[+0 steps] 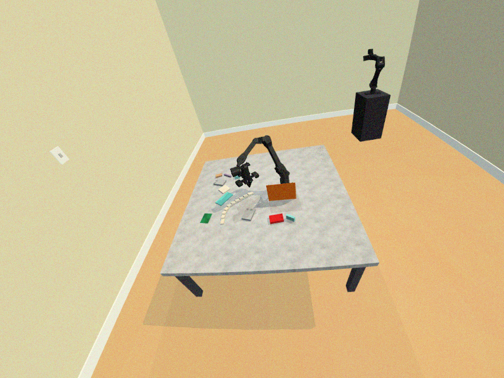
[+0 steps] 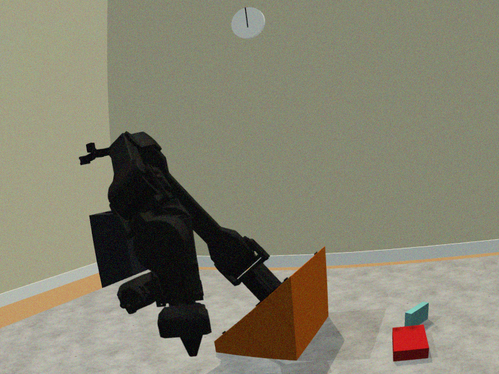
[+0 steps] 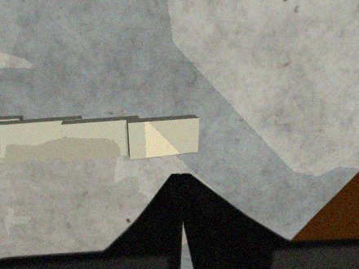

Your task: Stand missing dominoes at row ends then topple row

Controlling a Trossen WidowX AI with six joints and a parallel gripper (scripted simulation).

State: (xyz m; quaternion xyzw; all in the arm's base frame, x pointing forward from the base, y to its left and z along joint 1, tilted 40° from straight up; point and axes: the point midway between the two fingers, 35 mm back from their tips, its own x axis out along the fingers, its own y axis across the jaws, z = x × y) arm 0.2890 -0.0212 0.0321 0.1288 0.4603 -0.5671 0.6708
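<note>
Directions per top view, 12 = far edge. Biggest is the grey table (image 1: 317, 248) (image 2: 451, 281) (image 3: 265, 49). Black pedestal (image 1: 368, 118) (image 2: 110, 249) is off it at 1, second arm (image 1: 377, 73) (image 2: 94, 152) on top. Working arm (image 1: 273, 154) (image 2: 201, 213) rises from behind the orange wedge (image 1: 281, 191) (image 2: 266, 330) (image 3: 339, 220), elbow high, reaching over toward 10.

Domino row (image 1: 222, 221) (image 3: 94, 138) is down: a curve of cream pieces, left of the wedge, running from about 2 to 7, pieces overlapping in wrist view. End domino (image 3: 163, 136) at the gripper end is down too.

Gripper (image 1: 249, 185) (image 2: 193, 354) (image 3: 179, 183): fingers together, nothing in them. Tips point down, near the end domino; can't tell exact height.

Turquoise slab (image 1: 224, 198) at 9 from the row's middle. Grey plate (image 1: 248, 214) at 4, inside the curve; another grey plate (image 1: 219, 182) up at 11. Red block (image 1: 276, 218) (image 2: 409, 340) at 6 from the wedge, teal block (image 1: 290, 217) (image 2: 417, 314) just beside it at 3. Cream tile (image 1: 224, 189) at 12 from the slab, green card (image 1: 206, 218) at 7.
</note>
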